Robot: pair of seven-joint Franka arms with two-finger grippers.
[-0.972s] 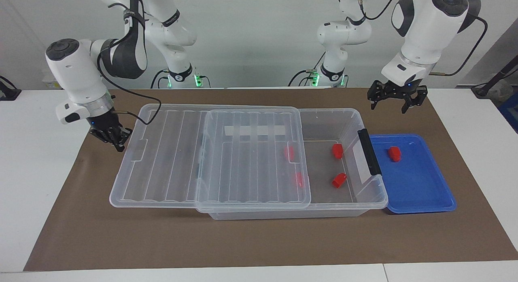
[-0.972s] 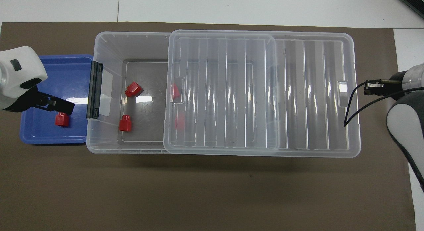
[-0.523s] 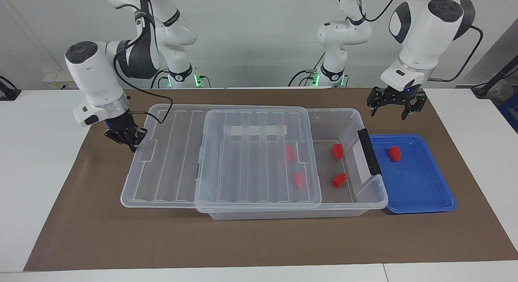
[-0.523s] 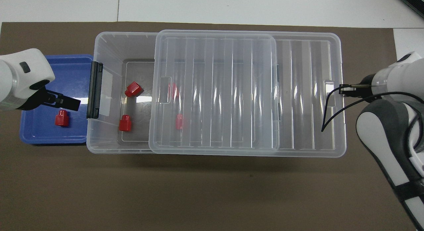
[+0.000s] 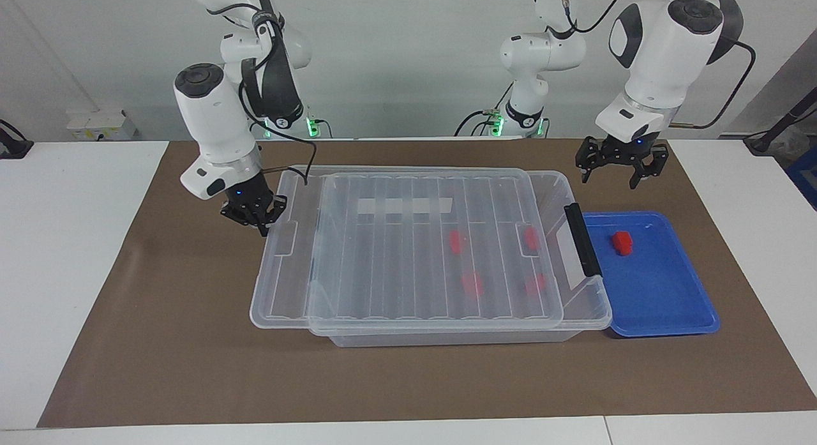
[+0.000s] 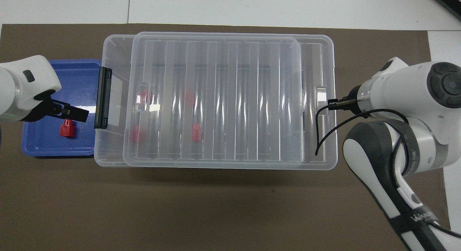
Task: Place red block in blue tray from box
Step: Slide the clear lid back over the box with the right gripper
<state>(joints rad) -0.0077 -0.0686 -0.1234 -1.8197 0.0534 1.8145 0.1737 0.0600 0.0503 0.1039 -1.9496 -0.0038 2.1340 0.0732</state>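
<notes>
a brown mat [image 5: 159, 368] covers the white table below a pale wall. on it the box [image 5: 447, 335] sits with its ribbed clear lid [image 5: 408, 253] lying over nearly all of it, only a strip by the black latch bar [image 5: 582, 239] uncovered. the right gripper [image 5: 260, 220], fingertips together, is at the lid's end tab toward the right arm's end of the table. the left gripper [image 5: 614, 170] hangs with fingers apart, holding nothing, over the blue tray [image 5: 670, 304]. one red block [image 5: 622, 242] lies in that tray, which touches the box's latch end. four more red blocks [image 5: 454, 241] show through the lid, inside the box.

risk, as i judge it: pushed on, the lid could jam on the latch bar and shove the box into the tray, since only a fingertip contact steers it.
</notes>
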